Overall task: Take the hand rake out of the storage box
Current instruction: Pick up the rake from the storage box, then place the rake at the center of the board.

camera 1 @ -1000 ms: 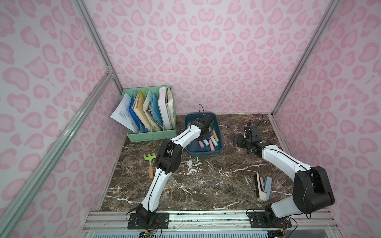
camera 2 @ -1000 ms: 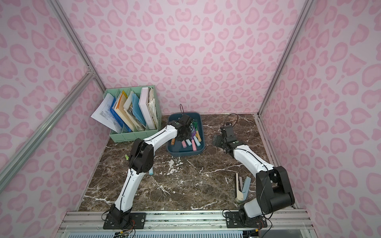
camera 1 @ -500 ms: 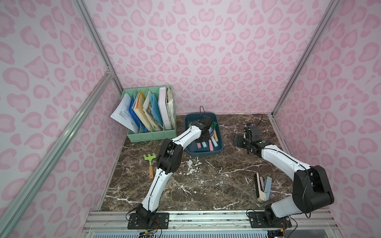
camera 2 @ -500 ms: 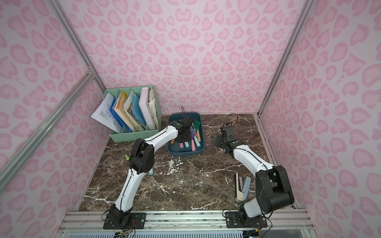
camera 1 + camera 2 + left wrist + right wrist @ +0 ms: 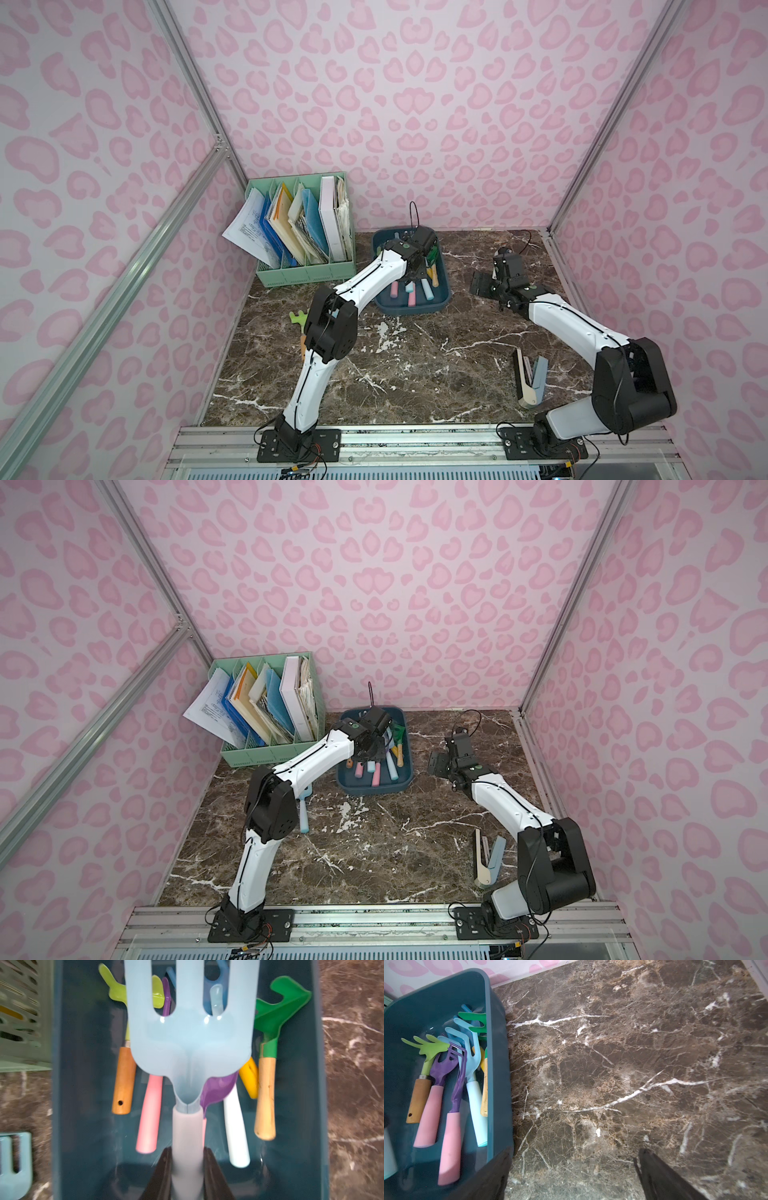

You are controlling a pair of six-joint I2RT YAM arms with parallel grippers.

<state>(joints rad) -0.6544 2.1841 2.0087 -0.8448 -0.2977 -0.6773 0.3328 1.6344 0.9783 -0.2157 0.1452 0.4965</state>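
Note:
The dark teal storage box (image 5: 441, 300) (image 5: 406, 780) stands at the back of the marble table, with several hand rakes lying in it. In the left wrist view my left gripper (image 5: 187, 1159) is shut on the pale handle of a light blue hand rake (image 5: 191, 1032). That rake hangs over the box floor (image 5: 83, 1095), above the other rakes. In both top views the left gripper (image 5: 417, 266) (image 5: 374, 750) is over the box. My right gripper (image 5: 482, 284) (image 5: 571, 1167) stands open and empty beside the box's right wall (image 5: 497, 1064).
A mint-green file organiser (image 5: 305, 274) with papers stands left of the box. A green rake (image 5: 298, 319) and a blue rake (image 5: 304, 812) lie on the table by the left arm. A stapler-like tool (image 5: 530, 380) lies at the front right.
My left gripper's jaws have drawn tighter on the blue rake's handle over the box. The right arm has not moved.

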